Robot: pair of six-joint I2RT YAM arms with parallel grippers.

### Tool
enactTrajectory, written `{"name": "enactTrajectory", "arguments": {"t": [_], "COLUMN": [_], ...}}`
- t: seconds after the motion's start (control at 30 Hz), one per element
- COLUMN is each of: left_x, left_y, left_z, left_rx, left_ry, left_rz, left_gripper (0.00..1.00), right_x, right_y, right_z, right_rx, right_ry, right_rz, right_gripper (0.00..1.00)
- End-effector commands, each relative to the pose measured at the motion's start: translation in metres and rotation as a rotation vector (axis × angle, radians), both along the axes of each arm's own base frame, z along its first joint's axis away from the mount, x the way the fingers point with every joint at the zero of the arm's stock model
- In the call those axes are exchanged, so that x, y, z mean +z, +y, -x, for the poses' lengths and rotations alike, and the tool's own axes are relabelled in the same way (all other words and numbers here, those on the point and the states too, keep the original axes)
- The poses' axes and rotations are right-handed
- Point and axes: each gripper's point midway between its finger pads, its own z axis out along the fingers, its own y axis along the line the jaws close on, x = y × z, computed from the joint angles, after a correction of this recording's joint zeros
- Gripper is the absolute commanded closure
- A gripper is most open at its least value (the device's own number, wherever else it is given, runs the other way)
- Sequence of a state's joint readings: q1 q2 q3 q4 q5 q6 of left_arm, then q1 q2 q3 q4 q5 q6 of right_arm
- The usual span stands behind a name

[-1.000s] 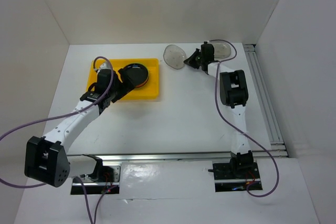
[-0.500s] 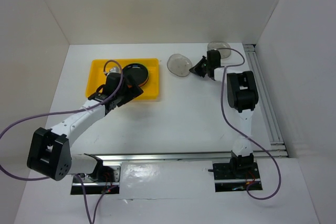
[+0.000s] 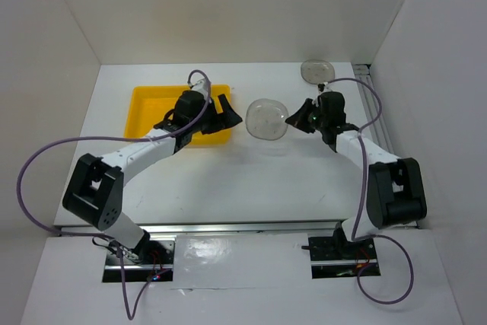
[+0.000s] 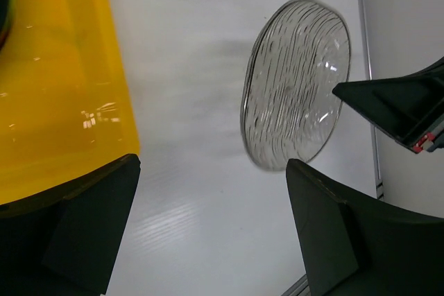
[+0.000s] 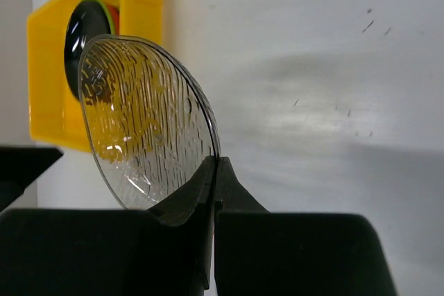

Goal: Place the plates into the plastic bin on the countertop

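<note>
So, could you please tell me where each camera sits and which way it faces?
Top external: above and behind the bases, looking down on the countertop; the left arm and right arm show whole.
Left wrist: on the left arm, looking past its open left end effector at the yellow bin and ribbed plate.
Right wrist: on the right arm, looking along the right end effector, shut on the plate's rim, toward the bin.
All three show plate and bin.
</note>
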State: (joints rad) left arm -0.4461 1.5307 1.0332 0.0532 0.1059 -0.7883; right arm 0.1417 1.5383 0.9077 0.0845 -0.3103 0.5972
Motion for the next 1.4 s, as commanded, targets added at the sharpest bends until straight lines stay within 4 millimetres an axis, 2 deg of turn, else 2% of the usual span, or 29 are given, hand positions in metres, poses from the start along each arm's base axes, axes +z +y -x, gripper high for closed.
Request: {"name": "enactTrajectory", "arguments": {"t": [0.0, 0.17, 0.2, 0.23, 0.3, 0.4, 0.43, 0.47, 0.5, 0.53, 0.57, 0.6, 0.63, 0.67, 0.7, 0.73, 0.8, 0.83, 0.93, 0.97, 1.0, 1.03, 1.07, 1.13, 1.2, 1.3, 1.33, 1.37], "left_x": [0.019, 0.013, 0.007, 0.005, -0.003, -0.012, -0.008, -0.006, -0.009, -0.004, -0.004, 0.002, -0.005, 0.008, 0.01, 0.012, 0.011, 0.019, 0.016, 0.021, 0.012, 0.015, -0.002, -0.007, -0.029, -0.046, -0.045, -0.057], "left_y": [-0.029, -0.059, -0.067, -0.07, -0.076, -0.077, -0.08, -0.079, -0.076, -0.076, -0.072, -0.067, -0.057, -0.045, -0.033, -0.013, 0.017, 0.049, 0.082, 0.108, 0.117, 0.116, 0.135, 0.138, 0.144, 0.14, 0.14, 0.142], "left_z": [-0.013, -0.007, -0.005, -0.005, -0.003, -0.006, -0.006, -0.009, -0.008, -0.012, -0.016, -0.017, -0.014, -0.022, -0.024, -0.032, -0.034, -0.046, -0.055, -0.066, -0.07, -0.075, -0.084, -0.093, -0.103, -0.113, -0.121, -0.122], "left_rx": [-0.096, -0.177, -0.186, -0.185, -0.182, -0.174, -0.175, -0.16, -0.15, -0.146, -0.115, -0.096, -0.062, 0.014, 0.049, 0.116, 0.184, 0.263, 0.293, 0.334, 0.336, 0.289, 0.31, 0.263, 0.252, 0.238, 0.237, 0.25], "left_ry": [-0.091, -0.094, -0.085, -0.077, -0.068, -0.059, -0.069, -0.071, -0.053, -0.064, -0.058, -0.066, -0.021, -0.035, -0.022, 0.004, 0.048, 0.041, 0.066, 0.055, 0.072, 0.063, 0.103, 0.118, 0.161, 0.197, 0.19, 0.227], "left_rz": [0.067, 0.135, 0.126, 0.118, 0.102, 0.093, 0.094, 0.087, 0.072, 0.06, 0.039, 0.018, -0.03, -0.059, -0.081, -0.076, -0.081, -0.06, 0.005, 0.032, 0.045, 0.096, 0.123, 0.173, 0.194, 0.212, 0.213, 0.203], "left_gripper": [0.0, 0.0, 0.01, 0.04, 0.08, 0.34, 0.48, 0.67, 0.98, 1.0, 1.0, 1.0, 1.0, 1.0, 1.0, 1.0, 1.0, 1.0, 1.0, 1.0, 1.0, 1.0, 1.0, 1.0, 1.0, 1.0, 1.0, 1.0], "right_x": [0.018, 0.035, 0.036, 0.041, 0.04, 0.039, 0.039, 0.035, 0.035, 0.037, 0.032, 0.037, 0.042, 0.036, 0.035, 0.038, 0.028, 0.028, 0.01, 0.005, 0.0, -0.003, -0.009, -0.01, -0.012, -0.015, -0.013, -0.013], "right_y": [0.012, 0.023, 0.021, 0.028, 0.029, 0.035, 0.035, 0.035, 0.035, 0.034, 0.032, 0.029, 0.023, 0.011, 0.004, -0.006, -0.019, -0.019, -0.025, -0.023, -0.022, -0.023, -0.022, -0.021, -0.023, -0.023, -0.023, -0.024], "right_z": [0.024, 0.041, 0.042, 0.047, 0.05, 0.057, 0.057, 0.058, 0.058, 0.059, 0.058, 0.056, 0.054, 0.05, 0.048, 0.046, 0.045, 0.045, 0.047, 0.049, 0.05, 0.051, 0.053, 0.054, 0.052, 0.051, 0.05, 0.049], "right_rx": [0.113, 0.184, 0.194, 0.24, 0.258, 0.293, 0.294, 0.293, 0.293, 0.294, 0.275, 0.25, 0.215, 0.136, 0.097, 0.054, -0.003, -0.003, -0.014, -0.001, 0.007, 0.007, 0.02, 0.029, 0.033, 0.038, 0.038, 0.029], "right_ry": [-0.06, -0.096, -0.095, -0.104, -0.1, -0.095, -0.094, -0.085, -0.085, -0.099, -0.091, -0.104, -0.119, -0.099, -0.094, -0.101, -0.088, -0.088, -0.046, -0.036, -0.022, -0.019, -0.013, -0.014, -0.016, -0.019, -0.028, -0.028], "right_rz": [-0.006, 0.004, -0.009, -0.037, -0.063, -0.096, -0.096, -0.096, -0.096, -0.096, -0.085, -0.08, -0.06, -0.014, 0.009, 0.026, 0.055, 0.055, 0.055, 0.049, 0.045, 0.04, 0.043, 0.037, 0.038, 0.045, 0.045, 0.05], "right_gripper": [1.0, 1.0, 1.0, 1.0, 1.0, 1.0, 1.0, 1.0, 1.0, 1.0, 0.92, 0.3, 0.0, 0.0, 0.0, 0.0, 0.0, 0.0, 0.0, 0.0, 0.0, 0.0, 0.0, 0.0, 0.0, 0.0, 0.0, 0.0]}}
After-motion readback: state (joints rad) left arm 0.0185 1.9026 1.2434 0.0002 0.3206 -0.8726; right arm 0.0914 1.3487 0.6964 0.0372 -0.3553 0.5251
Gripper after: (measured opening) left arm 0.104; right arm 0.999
